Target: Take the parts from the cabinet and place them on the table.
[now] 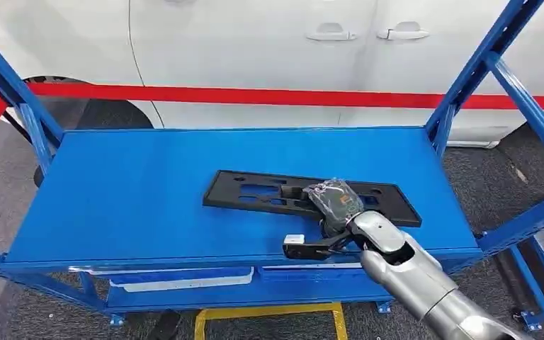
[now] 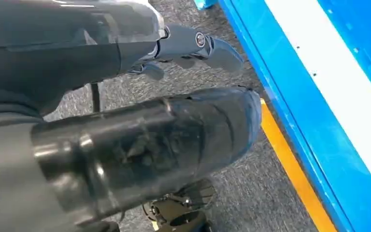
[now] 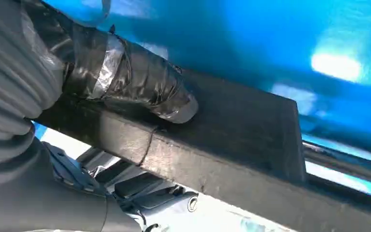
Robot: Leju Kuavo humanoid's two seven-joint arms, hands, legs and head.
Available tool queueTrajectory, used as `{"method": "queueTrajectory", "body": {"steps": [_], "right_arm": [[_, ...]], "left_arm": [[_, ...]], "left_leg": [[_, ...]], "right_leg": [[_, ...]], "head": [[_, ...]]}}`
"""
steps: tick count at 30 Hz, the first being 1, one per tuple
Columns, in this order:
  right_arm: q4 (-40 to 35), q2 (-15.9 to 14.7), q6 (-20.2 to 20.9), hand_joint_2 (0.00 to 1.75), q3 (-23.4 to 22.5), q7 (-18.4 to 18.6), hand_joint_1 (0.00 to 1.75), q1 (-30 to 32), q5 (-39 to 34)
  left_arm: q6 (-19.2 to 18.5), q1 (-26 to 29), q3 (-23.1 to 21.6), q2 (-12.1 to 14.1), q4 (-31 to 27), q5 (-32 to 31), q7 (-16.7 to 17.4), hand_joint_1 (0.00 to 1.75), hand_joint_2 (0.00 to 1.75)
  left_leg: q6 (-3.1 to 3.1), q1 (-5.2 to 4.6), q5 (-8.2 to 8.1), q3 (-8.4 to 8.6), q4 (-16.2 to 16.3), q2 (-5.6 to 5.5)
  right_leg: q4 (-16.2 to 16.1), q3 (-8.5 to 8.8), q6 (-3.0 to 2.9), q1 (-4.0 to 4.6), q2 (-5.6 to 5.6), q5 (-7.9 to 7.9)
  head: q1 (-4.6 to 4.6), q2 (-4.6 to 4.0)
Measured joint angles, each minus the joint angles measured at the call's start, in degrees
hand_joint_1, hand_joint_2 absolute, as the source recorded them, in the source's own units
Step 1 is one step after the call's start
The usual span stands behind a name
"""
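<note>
Part: flat black plate [image 1: 255, 193] lies on the blue shelf [image 1: 113, 198], centre toward 3 o'clock.
Right hand [image 1: 333, 205]: thumb on top, fingers [image 3: 164, 198] beneath the plate's near edge, seemingly clamping it.
Left hand [image 2: 183, 48]: hangs holding nothing, fingers loosely extended.
Advice: likely lift level before withdrawing.

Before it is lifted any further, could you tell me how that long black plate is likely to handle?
The black plate looks flat, thin and moulded with cut-outs, so probably stiff and light. Being long, and gripped by the right robot hand off-centre, its free end may droop or swing. Lying flat on the blue shelf, it will not roll.
</note>
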Motion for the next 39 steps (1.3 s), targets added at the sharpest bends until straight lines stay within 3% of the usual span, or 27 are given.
{"method": "queueTrajectory", "body": {"steps": [2,3,4,7,9,10,12,13,14,16,18,19,22,24,25,27,28,29,30,31,33,34,36,37,38,39], "right_arm": [[-2.1,-0.2,-1.2,1.75,0.0,2.1,1.75,0.2,4.6],[-3.8,-0.2,-2.2,1.75,-0.1,3.9,1.75,0.3,7.9],[-5.3,-0.2,-3.2,1.75,-0.2,5.3,1.75,0.6,10.7],[-11.2,-0.1,-5.8,1.75,-0.2,9.0,1.75,2.1,18.8],[-14.6,0.3,-6.9,1.75,-0.2,10.4,1.75,3.1,22.9],[-16.8,0.6,-7.8,1.75,-0.2,11.0,1.75,3.6,24.9],[-20.2,1.3,-9.0,1.75,0.0,11.7,1.75,4.4,27.8],[-21.5,1.4,-9.5,1.75,0.3,11.9,1.75,4.8,28.8],[-23.1,1.7,-10.0,1.75,0.7,12.2,1.75,5.4,30.0],[-25.6,2.0,-10.6,1.75,1.7,12.8,1.75,6.1,32.0],[-28.1,2.5,-11.3,1.75,2.7,13.3,1.75,6.2,33.6],[-29.0,2.7,-11.6,1.75,3.2,13.6,1.75,6.2,34.3],[-31.0,3.5,-11.7,1.75,4.9,13.7,1.75,6.1,35.1],[-32.0,4.1,-11.8,1.75,5.9,13.7,1.75,6.1,35.2],[-32.5,4.4,-11.9,1.75,6.3,13.7,1.75,6.0,35.2],[-33.1,4.9,-12.4,1.75,7.0,13.8,1.75,6.0,35.3],[-33.2,5.0,-12.4,1.75,7.5,13.8,1.75,6.2,35.3],[-33.2,5.0,-12.4,1.75,7.8,13.8,1.75,6.4,35.3],[-33.2,5.0,-12.4,1.75,7.9,13.8,1.75,6.5,35.4],[-33.2,5.0,-12.4,1.75,8.2,13.8,1.75,6.5,35.4],[-33.6,5.2,-12.5,1.75,8.4,13.9,1.75,6.5,35.4],[-33.7,5.2,-12.5,1.75,8.4,13.9,1.75,6.5,35.4],[-33.8,5.7,-12.7,1.75,8.7,14.1,1.75,6.5,35.3],[-33.8,5.8,-12.7,1.75,8.7,14.2,1.75,6.6,35.2],[-33.8,6.0,-12.7,1.75,8.8,14.4,1.75,6.6,35.0],[-33.8,6.2,-12.7,1.75,8.9,14.5,1.75,6.6,34.7]], "left_arm": [[0.1,0.0,0.0,0.0,0.0,0.2,0.0,0.0,0.0],[0.2,0.0,0.0,0.0,0.0,0.5,0.0,0.0,0.0],[0.2,-0.1,0.0,0.0,0.0,0.6,0.0,0.0,0.0],[0.5,0.0,0.0,0.0,0.0,1.1,0.0,0.0,0.0],[0.7,0.1,0.0,0.0,0.0,1.2,0.0,0.0,0.0],[0.8,0.0,0.0,0.0,0.0,1.2,0.0,0.0,0.0],[0.9,0.0,0.0,0.0,0.0,1.2,0.1,0.0,0.0],[1.0,0.1,0.0,0.0,0.0,1.2,0.1,0.0,0.0],[1.1,0.2,0.0,0.1,0.0,1.3,0.2,0.0,0.0],[1.2,0.2,0.0,0.1,0.0,1.6,0.3,0.0,0.0],[1.2,0.1,0.0,0.1,0.0,1.6,0.3,0.0,0.0],[1.2,0.1,0.0,0.1,0.0,1.7,0.4,0.0,0.0],[1.4,0.2,0.1,0.1,0.0,1.8,0.5,0.0,0.0],[1.4,0.2,0.1,0.1,0.0,2.0,0.3,0.0,0.0],[1.4,0.1,0.1,0.0,0.0,2.1,0.1,0.0,0.0],[1.4,0.1,0.1,0.0,0.0,2.1,-0.1,0.0,0.0],[1.4,0.2,0.1,0.0,0.0,2.1,-0.1,0.0,0.0],[1.4,0.2,0.2,0.0,0.0,2.1,-0.1,0.0,0.0],[1.4,0.2,0.2,0.0,0.0,2.1,-0.1,0.0,0.0],[1.3,0.3,0.2,0.0,0.0,2.1,-0.1,0.0,0.0],[1.1,0.2,0.2,0.0,0.0,2.1,-0.3,0.0,0.0],[0.9,0.2,0.2,0.0,0.0,2.1,-0.6,0.0,0.0],[0.0,0.2,0.2,0.0,0.0,2.2,-1.5,0.0,0.0],[-0.5,0.3,0.3,0.0,0.0,2.2,-1.9,0.0,1.75],[-1.1,0.3,0.3,0.1,0.0,2.3,-2.4,0.0,1.75],[-1.6,0.3,0.3,0.2,0.0,2.4,-2.8,0.0,1.75]], "left_leg": [[-0.11,-0.02,-0.13,0.23,0.0,-0.13],[-0.3,-0.02,-0.27,0.31,0.1,-0.12],[-0.56,-0.4,-0.28,-0.04,0.1,-0.09],[-1.29,-0.3,-0.08,-0.25,-0.2,-0.1],[-1.92,-0.27,-1.11,-0.43,0.5,-0.07],[-2.06,-0.34,-3.03,-1.65,3.2,-0.01],[-2.31,-0.32,-7.18,-5.74,12.1,-0.01],[-2.46,-0.32,-8.36,-7.66,15.9,-0.01],[-2.57,-0.31,-8.18,-8.71,17.7,-0.01],[-2.52,-0.29,-4.06,-6.69,12.8,0.02],[-2.06,-0.3,0.92,-1.94,2.6,0.03],[-1.9,-0.61,-0.13,-1.0,1.4,-0.03],[-1.52,-0.79,0.01,-1.11,0.6,-0.13],[-0.65,-0.09,0.55,-0.7,-0.3,-0.01],[-0.38,-0.1,0.61,-0.63,-0.4,-0.03],[0.0,-0.13,0.59,-0.65,-0.4,0.02],[0.0,-0.14,0.58,-0.66,-0.4,0.03],[-0.01,-0.14,0.57,-0.67,-0.4,0.02],[-0.03,-0.13,0.56,-0.64,-0.4,-0.01],[-0.11,-0.12,0.5,-0.6,-0.3,-0.09],[-0.43,-0.11,0.28,-0.4,-0.2,-0.18],[-0.61,-0.11,0.21,-0.45,-0.1,-0.16],[-1.3,-0.47,0.35,-0.77,-0.1,-0.15],[-1.52,-0.45,0.33,-0.7,-0.2,-0.14],[-1.95,-0.42,0.41,-0.58,-0.4,-0.13],[-2.32,-0.36,-0.01,-0.72,-0.1,-0.14]], "right_leg": [[-8.6,4.14,-0.5,0.08,0.0,4.91],[-14.4,6.49,-0.95,0.18,0.01,6.8],[-14.9,7.03,-1.07,0.74,0.06,6.13],[-15.5,6.83,-1.55,0.81,0.02,5.86],[-16.4,7.3,-2.22,0.17,-0.17,6.25],[-16.5,7.33,-2.74,0.14,-0.1,6.27],[-16.4,7.36,-3.16,0.26,-0.11,6.08],[-16.3,7.36,-3.26,0.33,-0.14,6.01],[-16.1,7.37,-3.35,0.38,-0.15,5.9],[-15.8,7.49,-3.28,0.39,-0.11,5.57],[-15.4,7.75,-3.01,0.39,0.02,5.08],[-15.3,7.64,-2.75,0.77,0.06,4.93],[-15.3,7.37,-2.11,0.62,0.1,5.19],[-15.0,7.17,-1.52,0.73,0.09,4.54],[-13.3,6.56,-1.4,0.73,0.05,3.2],[-4.7,2.67,-1.04,0.45,0.07,-1.1],[-0.6,0.7,-0.84,0.35,0.06,-2.49],[2.0,-0.68,-0.71,0.2,0.04,-2.9],[1.9,-0.72,-0.65,0.06,0.04,-2.25],[-1.2,0.7,-0.65,-0.09,0.0,0.17],[-11.7,5.84,-1.01,-0.13,-0.06,5.4],[-14.6,7.12,-1.22,-0.06,-0.08,4.99],[-15.2,7.31,-1.35,0.36,0.07,5.14],[-15.2,7.24,-1.5,0.48,0.16,5.08],[-15.2,7.22,-1.8,0.59,0.17,5.17],[-15.9,7.52,-2.35,-0.05,0.07,5.51]], "head": [[-0.02,0.02],[0.0,0.02],[-0.04,0.0],[-0.04,0.02],[-0.04,0.02],[-0.13,0.02],[-0.11,0.02],[-0.11,0.02],[-0.11,0.02],[-0.11,0.02],[-0.11,0.0],[-0.09,0.0],[-0.11,0.02],[-0.11,0.02],[-0.04,0.02],[-0.07,0.02],[-0.09,0.0],[-0.07,0.02],[-0.07,0.02],[-0.09,0.02],[-0.07,0.0],[-0.07,0.0],[-0.11,0.02],[-0.09,0.02],[-0.11,0.02],[-0.11,0.02]]}}
